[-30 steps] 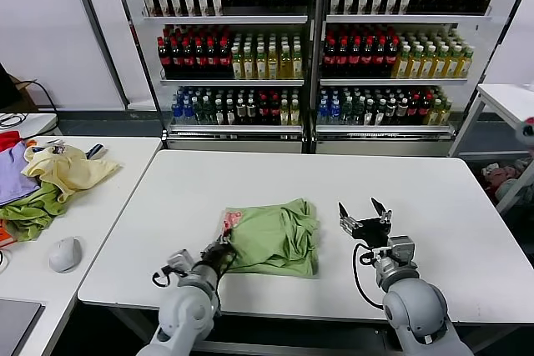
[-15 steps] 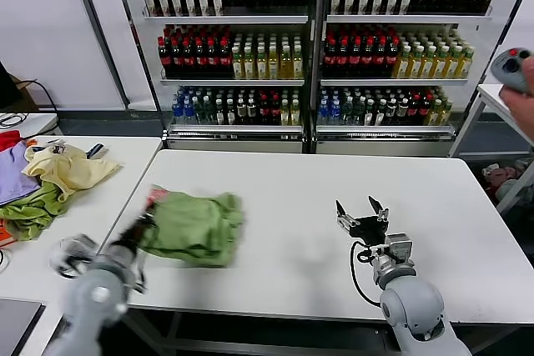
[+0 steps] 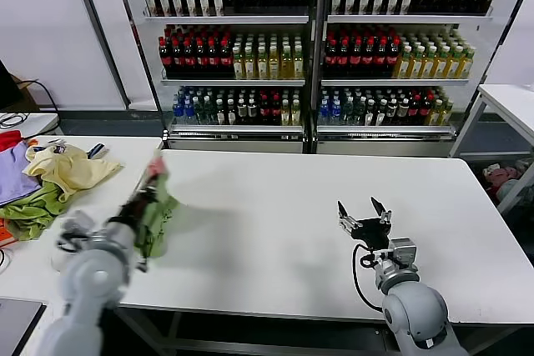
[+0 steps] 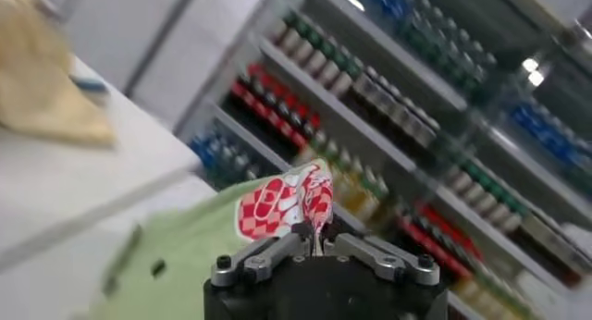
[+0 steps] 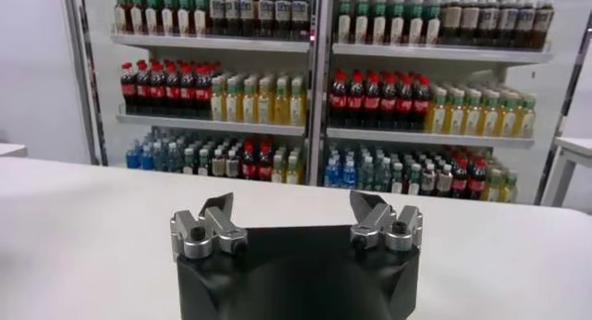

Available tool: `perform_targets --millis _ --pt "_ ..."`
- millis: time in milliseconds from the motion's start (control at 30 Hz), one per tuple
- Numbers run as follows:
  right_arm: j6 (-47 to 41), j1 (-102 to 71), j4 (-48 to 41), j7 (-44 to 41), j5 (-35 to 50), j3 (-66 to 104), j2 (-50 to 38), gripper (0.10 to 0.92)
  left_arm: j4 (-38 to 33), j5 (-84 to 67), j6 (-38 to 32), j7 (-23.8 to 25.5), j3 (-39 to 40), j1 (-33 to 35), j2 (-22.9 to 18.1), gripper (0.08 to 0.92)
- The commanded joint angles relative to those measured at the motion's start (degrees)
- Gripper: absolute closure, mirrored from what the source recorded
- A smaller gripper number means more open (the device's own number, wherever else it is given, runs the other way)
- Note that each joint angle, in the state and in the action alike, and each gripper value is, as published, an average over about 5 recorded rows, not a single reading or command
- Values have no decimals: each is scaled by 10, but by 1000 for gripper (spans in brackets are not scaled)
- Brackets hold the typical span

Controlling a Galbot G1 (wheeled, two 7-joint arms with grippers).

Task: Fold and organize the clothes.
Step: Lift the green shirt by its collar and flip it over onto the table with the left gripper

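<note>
The light green polo shirt hangs bunched at the left edge of the white table, lifted off the surface. Its red-and-white graphic points upward. My left gripper is shut on the shirt. In the left wrist view the fingers pinch the printed fabric, and green cloth trails away from my left gripper. My right gripper stands open over the table's right half with nothing between its fingertips. The right wrist view also shows my right gripper with its jaws wide apart.
A side table stands to the left across a narrow gap. It holds a pale yellow garment, a purple cloth and a darker green cloth. Shelves of bottles line the back wall.
My left arm has swung left, carrying the shirt from the middle of the table to its left edge. The right arm has stayed where it was, open.
</note>
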Motion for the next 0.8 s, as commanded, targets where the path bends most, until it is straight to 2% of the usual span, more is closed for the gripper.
perform_targets --millis 33,233,433,533,667,800 --pt "6 -14 17 -1 0 19 -1 203 140 162 -6 21 249 -109 -160 887" --pt "9 -20 26 -2 2 39 -3 203 236 206 -14 25 319 -152 -215 887" --pt "6 -17 28 -1 5 51 -6 203 263 275 -32 55 356 -151 -232 886" --pt "5 -14 25 -1 5 49 -5 203 250 297 -50 69 359 -140 -226 853" --pt "1 -1 8 5 6 32 0 203 198 307 -72 71 345 -111 -205 743" --pt "-8 26 -23 17 7 3 14 203 123 310 -81 64 312 -69 -167 631"
